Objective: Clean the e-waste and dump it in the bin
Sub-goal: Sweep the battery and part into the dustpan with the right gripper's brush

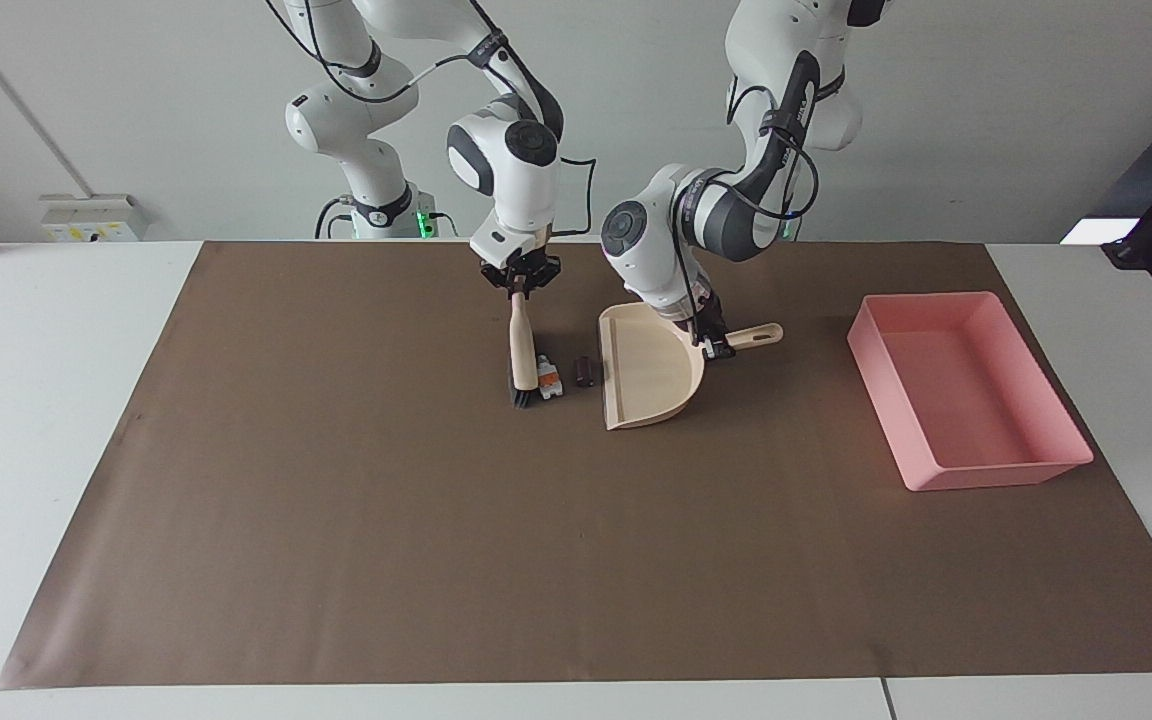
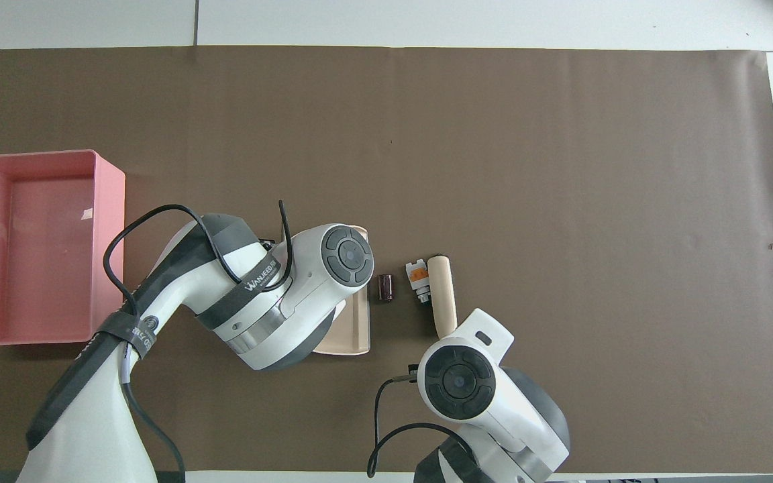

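Observation:
The e-waste lies mid-mat: a white blocky piece [image 1: 549, 381] [image 2: 417, 280] with an orange mark, and a dark cylinder [image 1: 584, 371] [image 2: 384, 288]. My right gripper [image 1: 519, 287] is shut on the handle of a beige brush [image 1: 523, 352] [image 2: 441, 295], whose back is beside the white piece. My left gripper [image 1: 713, 344] is shut on the handle of the beige dustpan [image 1: 646, 368] [image 2: 354, 330]. The pan's open edge stands just short of the cylinder. The pink bin [image 1: 966, 392] [image 2: 37, 248] sits at the left arm's end. In the overhead view both grippers are hidden under their wrists.
A brown mat [image 1: 536, 560] covers most of the white table [image 1: 56, 400]. The two arms crowd the middle of the mat, on either side of the pieces.

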Tool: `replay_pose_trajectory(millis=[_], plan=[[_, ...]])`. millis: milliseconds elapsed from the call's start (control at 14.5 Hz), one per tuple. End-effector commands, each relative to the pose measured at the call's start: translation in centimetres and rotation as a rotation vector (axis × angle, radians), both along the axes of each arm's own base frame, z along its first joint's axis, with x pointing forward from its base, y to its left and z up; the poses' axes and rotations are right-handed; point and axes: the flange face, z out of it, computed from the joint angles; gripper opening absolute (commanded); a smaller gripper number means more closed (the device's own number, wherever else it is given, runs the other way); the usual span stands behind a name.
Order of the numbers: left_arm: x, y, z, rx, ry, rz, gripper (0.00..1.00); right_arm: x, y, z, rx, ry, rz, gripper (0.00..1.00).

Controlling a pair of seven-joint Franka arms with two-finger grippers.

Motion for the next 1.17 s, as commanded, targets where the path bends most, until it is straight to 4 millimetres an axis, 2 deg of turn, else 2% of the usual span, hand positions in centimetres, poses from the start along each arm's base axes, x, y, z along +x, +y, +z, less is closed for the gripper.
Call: replay_pose_trajectory(millis=[0,138,275,482,619,826,1101], plan=[[-1.0,-0.3,-0.8,0.012,-0.009,-0.023,0.0,-0.1,3.1,-0.6,0.157,0.011,-0.03,0.0],[-1.4,-0.1,-1.5,0.002,-0.016,-0.042,0.0,-0.4,5.2,0.2,0.312,0.068,-0.036,0.0],[-1.8,0.2,-2.0,-0.009,-0.022,-0.055,0.0,-0.1,5.8,0.6,0.433,0.101,-0.083,0.0],[-1.7,0.6,-2.3,-0.045,-0.04,-0.063,0.0,0.8,7.1,2.0,0.495,0.111,-0.105,0.0],[-1.0,1.0,-2.3,-0.073,-0.054,-0.061,0.0,0.8,7.4,2.7,0.486,0.143,-0.107,0.0],[0.0,1.8,-2.4,-0.115,-0.079,-0.054,0.0,0.8,6.3,4.9,0.433,0.123,-0.114,0.0],[1.6,3.6,-0.8,-0.169,-0.089,-0.032,0.0,1.6,2.1,9.4,0.297,0.085,-0.145,0.0]])
